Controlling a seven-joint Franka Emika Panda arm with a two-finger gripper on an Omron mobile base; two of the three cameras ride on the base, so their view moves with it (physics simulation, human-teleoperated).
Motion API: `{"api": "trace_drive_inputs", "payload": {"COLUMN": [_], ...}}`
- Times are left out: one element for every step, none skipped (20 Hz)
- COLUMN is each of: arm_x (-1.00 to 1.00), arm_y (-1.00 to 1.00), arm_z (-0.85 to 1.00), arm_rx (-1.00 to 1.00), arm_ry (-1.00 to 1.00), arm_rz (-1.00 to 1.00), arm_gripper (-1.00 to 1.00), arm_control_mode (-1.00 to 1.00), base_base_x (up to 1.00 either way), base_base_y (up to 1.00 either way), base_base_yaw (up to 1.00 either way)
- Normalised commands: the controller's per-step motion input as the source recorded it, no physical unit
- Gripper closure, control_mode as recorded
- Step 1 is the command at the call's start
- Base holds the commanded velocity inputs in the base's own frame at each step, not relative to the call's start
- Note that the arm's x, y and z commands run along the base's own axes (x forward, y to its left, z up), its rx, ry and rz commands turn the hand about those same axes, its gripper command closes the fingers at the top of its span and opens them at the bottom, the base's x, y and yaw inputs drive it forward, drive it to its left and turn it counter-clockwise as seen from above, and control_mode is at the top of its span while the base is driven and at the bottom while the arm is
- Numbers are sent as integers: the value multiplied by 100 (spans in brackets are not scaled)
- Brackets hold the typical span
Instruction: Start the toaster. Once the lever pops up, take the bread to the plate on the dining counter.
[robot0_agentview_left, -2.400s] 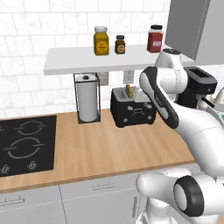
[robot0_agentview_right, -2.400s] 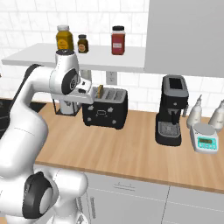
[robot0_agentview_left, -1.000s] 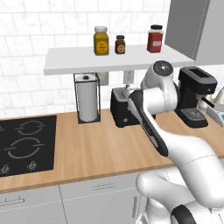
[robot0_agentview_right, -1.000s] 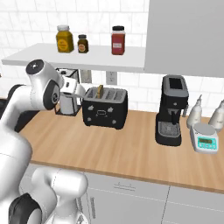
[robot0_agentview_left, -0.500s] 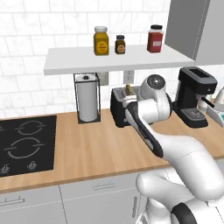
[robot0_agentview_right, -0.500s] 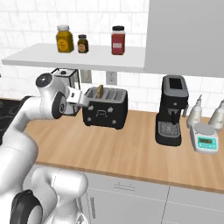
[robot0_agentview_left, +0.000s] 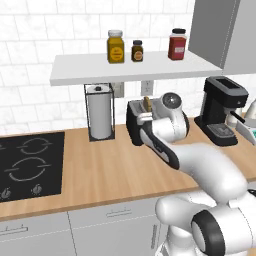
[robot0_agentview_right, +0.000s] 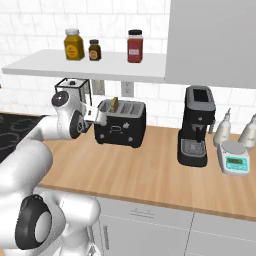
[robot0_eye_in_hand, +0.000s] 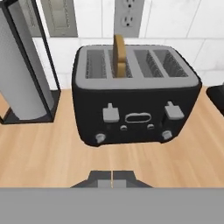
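Observation:
The black toaster (robot0_eye_in_hand: 135, 105) stands on the wooden worktop against the tiled wall, also seen in the right base view as toaster (robot0_agentview_right: 121, 124). A tan slice of bread (robot0_eye_in_hand: 119, 61) stands upright in its second slot from the left and sticks out above the top; bread (robot0_agentview_left: 147, 103) shows there too. Two grey levers (robot0_eye_in_hand: 110, 113) sit high on the toaster's front. My gripper (robot0_eye_in_hand: 113, 176) is shut and empty, a short way in front of the toaster, in line with its left lever; gripper (robot0_agentview_right: 103, 119) is near the left front corner. The plate and the dining counter are out of view.
A paper towel holder (robot0_agentview_left: 100, 117) stands left of the toaster, a black coffee machine (robot0_agentview_right: 195, 125) to its right, then a small scale (robot0_agentview_right: 235, 159). A shelf (robot0_agentview_left: 135, 67) with three jars hangs above. The black hob (robot0_agentview_left: 27, 167) lies far left.
The arm has folded lower and the hand has come down and closer to the toaster's front. The fingers have closed fully. Toaster and bread have not moved.

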Motion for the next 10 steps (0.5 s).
{"api": "trace_drive_inputs", "payload": {"arm_x": [39, 39, 37, 41, 39, 44, 43, 44, 44, 41], "arm_y": [-4, -6, -9, -13, -12, -18, -13, -14, -14, -13], "arm_z": [-13, -14, -22, -25, -25, -21, -22, -25, -29, -33], "arm_rx": [0, 0, 0, 0, 0, 0, 0, 0, 0, 0], "arm_ry": [0, 0, 0, 0, 0, 0, 0, 0, 1, 1], "arm_rz": [0, 0, 0, 0, 0, 0, 0, 0, 0, 0], "arm_gripper": [100, 100, 100, 100, 100, 100, 100, 100, 100, 100], "arm_control_mode": [-100, -100, -100, -100, -100, -100, -100, -100, -100, -100], "base_base_x": [0, 0, 0, 0, 0, 0, 0, 0, 0, 0], "base_base_y": [0, 0, 0, 0, 0, 0, 0, 0, 0, 0], "base_base_yaw": [0, 0, 0, 0, 0, 0, 0, 0, 0, 0]}}
